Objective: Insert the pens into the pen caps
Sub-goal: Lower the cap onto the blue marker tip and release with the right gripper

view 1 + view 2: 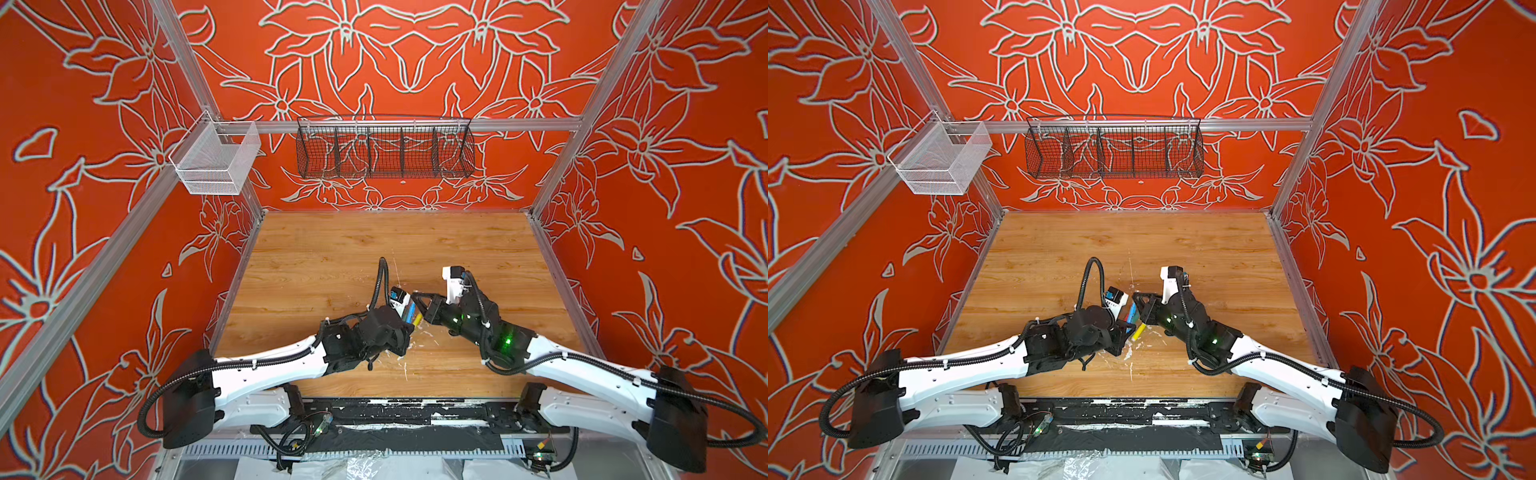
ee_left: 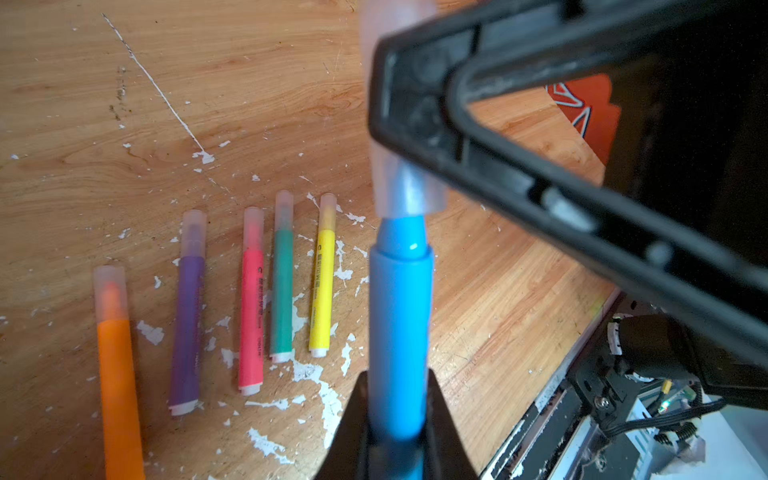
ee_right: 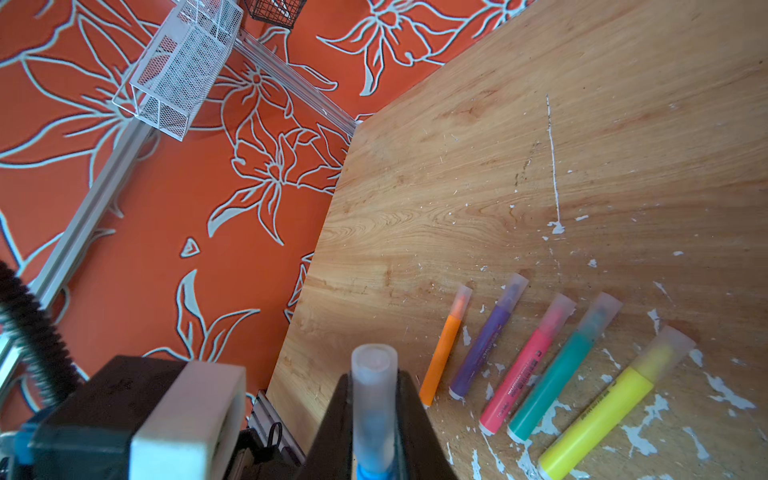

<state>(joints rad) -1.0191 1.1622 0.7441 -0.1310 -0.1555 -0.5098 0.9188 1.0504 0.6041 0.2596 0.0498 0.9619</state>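
My left gripper (image 2: pixel 397 399) is shut on the blue pen (image 2: pixel 399 332), which it holds above the table. My right gripper (image 3: pixel 372 399) is shut on a clear pen cap (image 3: pixel 373 395). In the left wrist view the blue pen's tip sits inside the mouth of that cap (image 2: pixel 409 195), and the shoulder of its barrel stays outside. Both grippers meet near the table's middle in both top views, at the blue pen (image 1: pixel 411 311) (image 1: pixel 1133 312). On the table lie the orange (image 3: pixel 442 357), purple (image 3: pixel 482 353), pink (image 3: pixel 519 374), green (image 3: pixel 557 378) and yellow (image 3: pixel 602 415) pens, each with a frosted cap on.
White paint flecks (image 2: pixel 307 370) dot the wooden table (image 1: pixel 374 249) around the pens. A white mesh basket (image 1: pixel 216 160) and a black wire basket (image 1: pixel 384 151) hang on the rails at the back. The table's black front rail (image 1: pixel 395 409) lies at the near edge, some way from the grippers.
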